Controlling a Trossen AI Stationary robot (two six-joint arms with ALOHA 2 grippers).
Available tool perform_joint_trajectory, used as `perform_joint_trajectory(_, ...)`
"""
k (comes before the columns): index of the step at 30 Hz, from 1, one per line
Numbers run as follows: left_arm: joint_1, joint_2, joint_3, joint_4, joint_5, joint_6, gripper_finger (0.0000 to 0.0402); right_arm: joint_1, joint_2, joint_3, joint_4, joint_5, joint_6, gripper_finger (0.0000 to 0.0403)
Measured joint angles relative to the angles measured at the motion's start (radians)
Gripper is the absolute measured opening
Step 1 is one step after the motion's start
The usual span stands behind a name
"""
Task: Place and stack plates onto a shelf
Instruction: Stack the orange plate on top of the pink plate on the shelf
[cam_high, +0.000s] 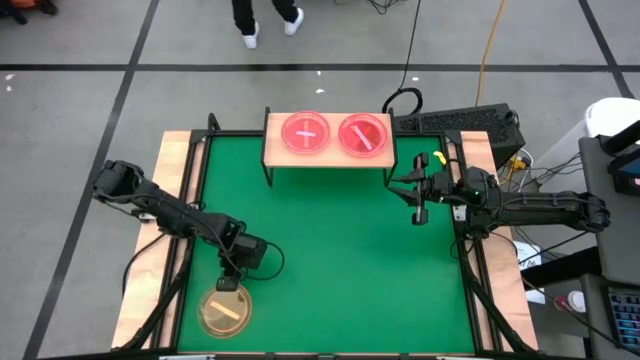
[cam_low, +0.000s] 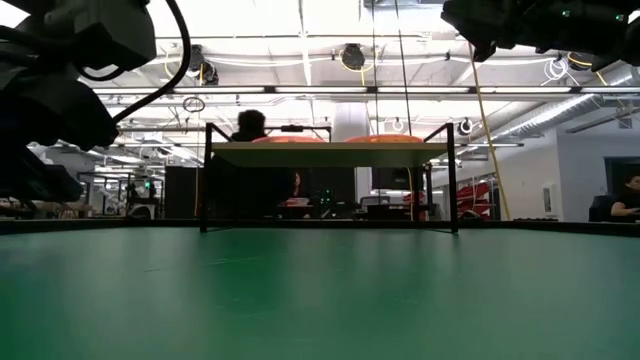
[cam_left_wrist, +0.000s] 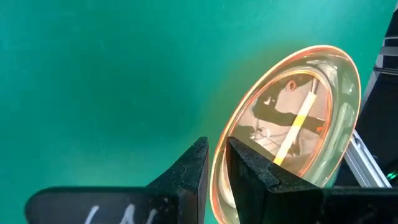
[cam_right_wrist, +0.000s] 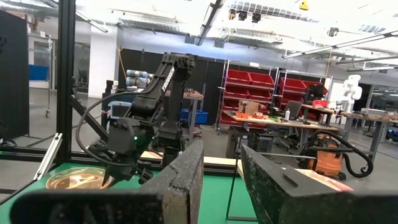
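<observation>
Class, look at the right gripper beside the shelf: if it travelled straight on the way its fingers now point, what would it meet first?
Probably nothing nearby. The right gripper points across bare green table toward the left arm; the shelf seems to sit just off that line, though depth is unclear.

Low view: shelf (cam_low: 330, 153) board seen edge-on only, plates (cam_low: 385, 140) on it reduced to thin orange slivers, count per stack impossible to tell. Left wrist view: orange plate (cam_left_wrist: 292, 127) rim partly hidden behind dark fingers (cam_left_wrist: 249, 171), lower edge cut off. Right wrist view: shelf (cam_right_wrist: 217, 163) mostly blocked by fingers (cam_right_wrist: 180, 180).
</observation>
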Motion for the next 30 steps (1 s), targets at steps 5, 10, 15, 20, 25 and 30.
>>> perform_joint_trajectory(5, -0.013, 0.000, 0.000, 0.050, -0.002, 0.011, 0.0063, 0.000, 0.001, 0.000, -0.007, 0.000, -0.002, 0.0091)
perform_joint_trajectory(10, -0.026, 0.018, 0.000, 0.060, -0.007, 0.010, 0.0063, 0.000, 0.001, 0.000, -0.008, 0.000, -0.001, 0.0091)
perform_joint_trajectory(15, -0.042, 0.086, 0.002, 0.079, 0.012, 0.012, 0.0063, 0.000, 0.001, 0.000, -0.008, 0.000, -0.001, 0.0091)
perform_joint_trajectory(20, -0.043, 0.122, 0.003, 0.112, 0.054, 0.022, 0.0063, 0.000, 0.001, 0.000, -0.008, 0.000, -0.001, 0.0091)
perform_joint_trajectory(25, -0.040, 0.116, 0.002, 0.108, 0.050, 0.025, 0.0058, 0.000, 0.001, 0.000, -0.008, 0.000, -0.001, 0.0091)
perform_joint_trajectory(30, -0.024, 0.117, 0.000, 0.104, 0.044, 0.025, 0.0011, 0.000, 0.001, 0.000, -0.008, 0.000, -0.001, 0.0091)
